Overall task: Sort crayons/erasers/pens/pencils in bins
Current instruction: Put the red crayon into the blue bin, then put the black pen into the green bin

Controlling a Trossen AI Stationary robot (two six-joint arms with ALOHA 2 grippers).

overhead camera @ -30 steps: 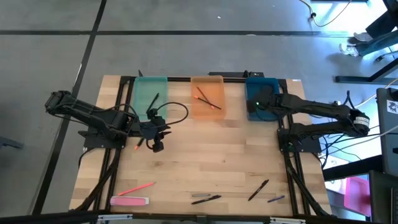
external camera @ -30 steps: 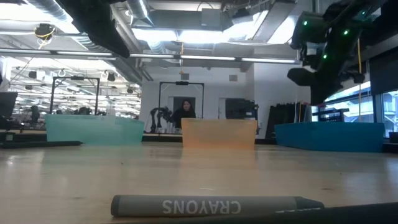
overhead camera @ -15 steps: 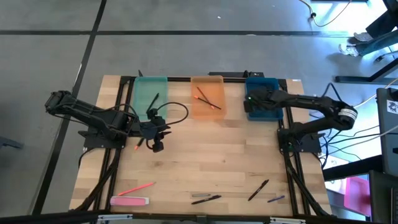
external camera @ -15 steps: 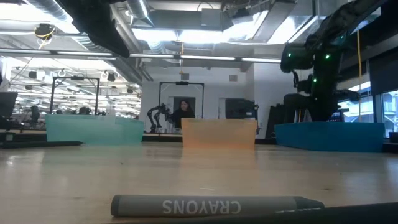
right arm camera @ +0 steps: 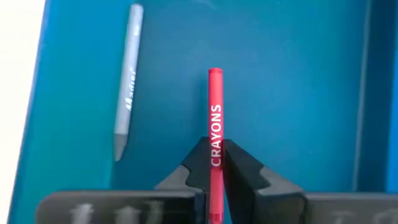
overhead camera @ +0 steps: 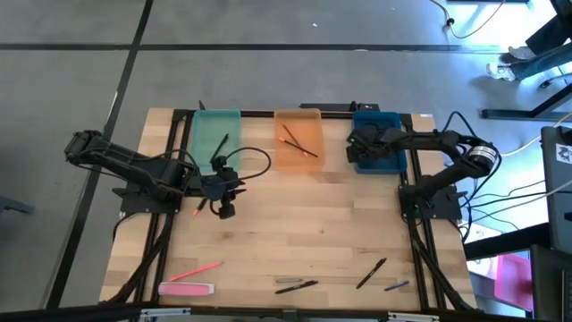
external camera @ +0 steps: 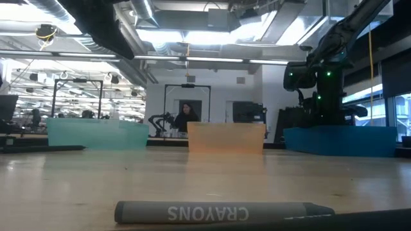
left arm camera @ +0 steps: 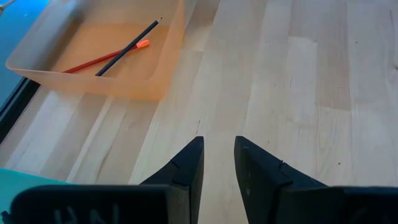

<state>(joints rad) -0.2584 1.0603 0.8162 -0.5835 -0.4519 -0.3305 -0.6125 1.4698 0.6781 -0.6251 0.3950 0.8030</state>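
Right gripper (right arm camera: 214, 163): jaws pinch a red crayon (right arm camera: 214, 118) above the blue bin (right arm camera: 298, 74).
Crayon axis: straight ahead, between the fingers.
Left gripper (left arm camera: 217, 163): narrow gap, empty.

We find three bins in a row along the far table (overhead camera: 295, 224) edge: left bin (overhead camera: 214, 136), middle bin (overhead camera: 298, 139), right bin (overhead camera: 379, 143). Two sticks (overhead camera: 299, 143) lie crossed in the middle bin. An eraser (overhead camera: 186, 289) lies at the near left corner, a pencil (overhead camera: 195, 270) just behind it. Pens (overhead camera: 371, 273) lie along the near edge, right of centre.
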